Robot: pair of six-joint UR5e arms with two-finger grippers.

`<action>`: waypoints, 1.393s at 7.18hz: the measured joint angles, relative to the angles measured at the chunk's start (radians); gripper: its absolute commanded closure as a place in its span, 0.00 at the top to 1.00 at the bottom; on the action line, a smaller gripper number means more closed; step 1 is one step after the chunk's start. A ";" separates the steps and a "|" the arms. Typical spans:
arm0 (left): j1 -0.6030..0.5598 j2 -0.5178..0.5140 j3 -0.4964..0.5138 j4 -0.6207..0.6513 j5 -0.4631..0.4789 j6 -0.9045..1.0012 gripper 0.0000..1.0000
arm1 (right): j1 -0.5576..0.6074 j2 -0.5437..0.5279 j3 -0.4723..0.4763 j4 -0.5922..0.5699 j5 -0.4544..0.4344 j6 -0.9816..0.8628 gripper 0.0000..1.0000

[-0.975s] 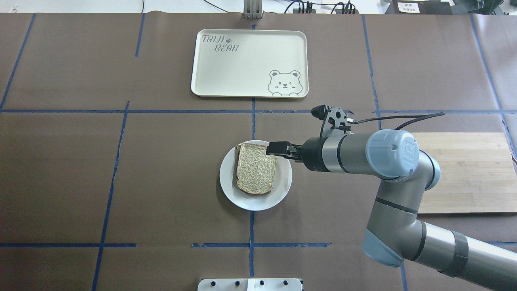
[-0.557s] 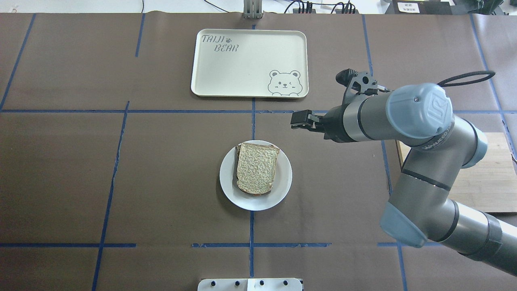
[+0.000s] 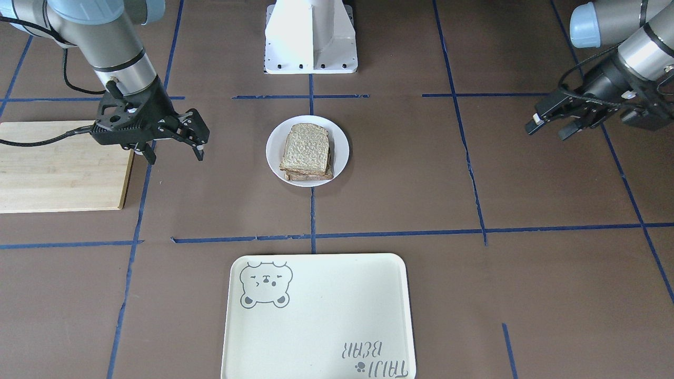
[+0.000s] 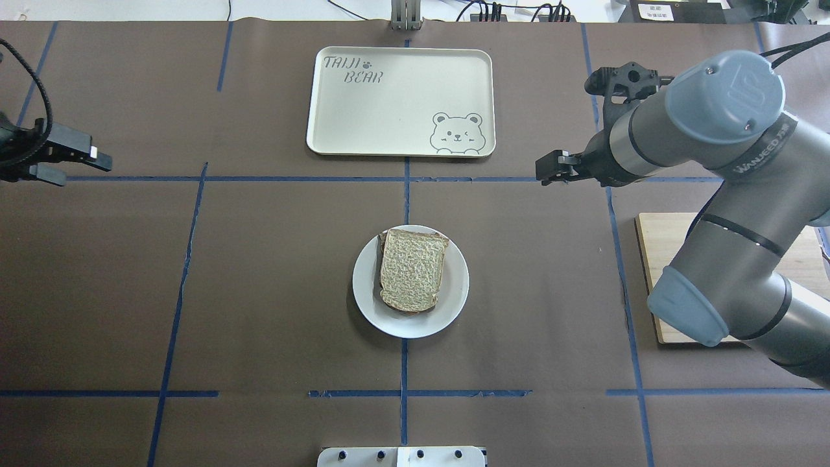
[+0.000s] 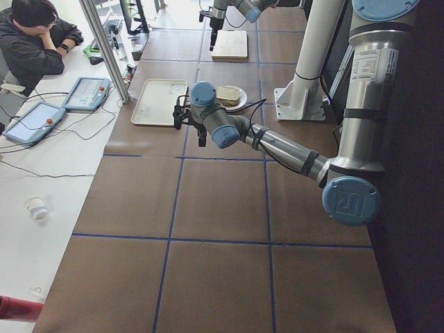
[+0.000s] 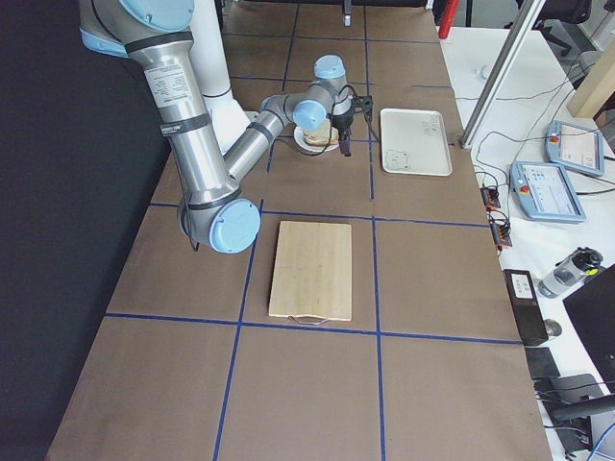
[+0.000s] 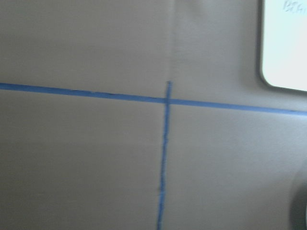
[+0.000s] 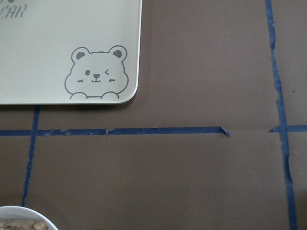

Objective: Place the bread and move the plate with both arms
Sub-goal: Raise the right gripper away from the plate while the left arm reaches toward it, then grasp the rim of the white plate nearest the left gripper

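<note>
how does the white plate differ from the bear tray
The plate is round and plain white; the tray is rectangular, cream, printed with a bear and lettering. The plate is smaller than the tray. The plate carries the bread; the tray carries none. Both lie flat on the brown table.

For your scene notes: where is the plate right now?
Overhead view: the plate sits mid-table on the centre tape line, bread on it, between tray and robot base.

Open tabletop point(image 4: 272, 279) ringed the plate point(image 4: 454, 305), bread point(image 4: 412, 269) covered its middle, tray point(image 4: 402, 97) lay well apart on the far side, wooden board point(image 4: 661, 227) well right, left gripper point(image 4: 84, 170) and right gripper point(image 3: 175, 157) hung well off either side.
</note>
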 measured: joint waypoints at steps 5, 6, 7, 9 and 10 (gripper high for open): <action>0.302 -0.099 0.119 -0.405 0.288 -0.515 0.86 | 0.246 -0.045 -0.007 -0.181 0.216 -0.447 1.00; 0.354 -0.136 0.146 -0.416 0.308 -0.542 0.72 | 0.256 -0.045 -0.012 -0.192 0.219 -0.468 1.00; 0.390 -0.170 0.174 -0.424 0.315 -0.551 0.68 | 0.262 -0.045 -0.015 -0.196 0.220 -0.475 1.00; 0.465 -0.229 0.231 -0.477 0.339 -0.561 0.68 | 0.267 -0.046 -0.023 -0.198 0.227 -0.479 1.00; 0.498 -0.241 0.264 -0.546 0.375 -0.591 0.68 | 0.271 -0.046 -0.025 -0.198 0.241 -0.479 1.00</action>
